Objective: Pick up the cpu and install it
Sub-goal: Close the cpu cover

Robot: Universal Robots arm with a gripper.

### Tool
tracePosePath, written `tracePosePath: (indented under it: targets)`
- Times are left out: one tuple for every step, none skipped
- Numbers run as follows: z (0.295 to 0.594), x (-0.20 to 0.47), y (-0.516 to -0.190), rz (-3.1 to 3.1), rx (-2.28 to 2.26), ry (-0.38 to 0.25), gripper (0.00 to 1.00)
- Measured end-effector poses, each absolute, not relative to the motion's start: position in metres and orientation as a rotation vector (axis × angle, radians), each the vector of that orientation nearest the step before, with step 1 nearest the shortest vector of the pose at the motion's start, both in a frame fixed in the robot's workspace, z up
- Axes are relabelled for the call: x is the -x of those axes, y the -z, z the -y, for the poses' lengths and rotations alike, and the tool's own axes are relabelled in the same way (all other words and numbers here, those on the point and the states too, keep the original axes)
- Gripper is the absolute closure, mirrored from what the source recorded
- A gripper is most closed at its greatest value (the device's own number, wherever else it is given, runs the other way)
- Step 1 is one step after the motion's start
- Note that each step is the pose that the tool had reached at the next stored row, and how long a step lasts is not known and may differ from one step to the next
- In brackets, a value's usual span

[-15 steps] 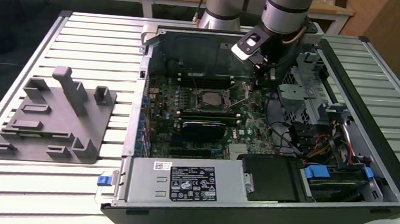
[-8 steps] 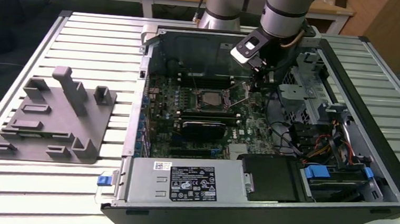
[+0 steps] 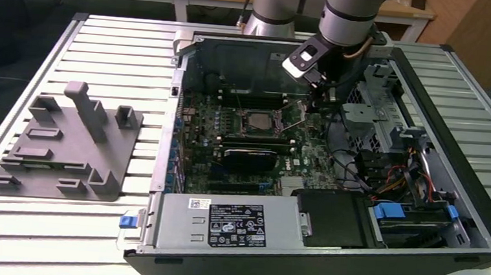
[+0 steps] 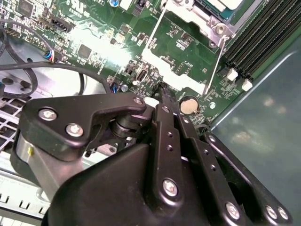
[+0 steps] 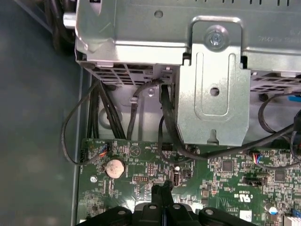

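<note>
In the exterior view the cpu [image 3: 258,120], a small silvery square, lies flat in the socket in the middle of the green motherboard [image 3: 226,168] inside the open computer case [image 3: 474,212]. An edge of the cpu [image 4: 225,4] also shows in the second wrist view, behind the socket's metal frame [image 4: 188,16]. My gripper [image 3: 314,111] reaches down into the case just to the exterior view's right of the socket. Its black fingers are shut together with nothing visible between them. The gripper tips [image 4: 162,92] are at the board beside the socket's thin wire lever [image 4: 215,61]. The gripper [image 5: 162,190] stands close to a coin cell [image 5: 114,167].
A grey plastic fixture tray [image 3: 63,144] sits on the slatted table at the exterior view's left. Inside the case are a metal drive cage [image 5: 211,70], black cables [image 5: 99,117], memory slots [image 4: 263,37] and a power supply [image 3: 222,223]. The case walls stand close around the arm.
</note>
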State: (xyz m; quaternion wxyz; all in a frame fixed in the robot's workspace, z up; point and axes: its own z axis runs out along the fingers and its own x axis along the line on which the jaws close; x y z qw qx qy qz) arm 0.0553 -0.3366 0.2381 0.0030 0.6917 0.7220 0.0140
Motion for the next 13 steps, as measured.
tracePosePath:
  targets:
    - [0.337,-0.054,-0.238,-2.264,-2.169,-0.044,0.89]
    - [0.337,-0.052,-0.238,-2.264,-2.169,-0.044,0.89]
    - [0.337,-0.050,-0.238,-2.264,-2.169,-0.044,0.89]
    - [0.337,-0.048,-0.238,-2.264,-2.169,-0.044,0.89]
    - [0.337,-0.045,-0.238,-2.264,-2.169,-0.044,0.89]
    - [0.337,-0.043,-0.238,-2.264,-2.169,-0.044,0.89]
    - [0.337,-0.041,-0.238,-2.264,-2.169,-0.044,0.89]
    - [0.337,-0.038,-0.238,-2.264,-2.169,-0.044,0.89]
    - [0.337,-0.035,-0.238,-2.264,-2.169,-0.044,0.89]
    - [0.337,-0.032,-0.238,-2.264,-2.169,-0.044,0.89]
    - [0.337,-0.029,-0.238,-2.264,-2.169,-0.044,0.89]
    - [0.337,-0.026,-0.238,-2.263,-2.169,-0.044,0.89]
    - [0.337,-0.023,-0.238,-2.263,-2.170,-0.044,0.89]
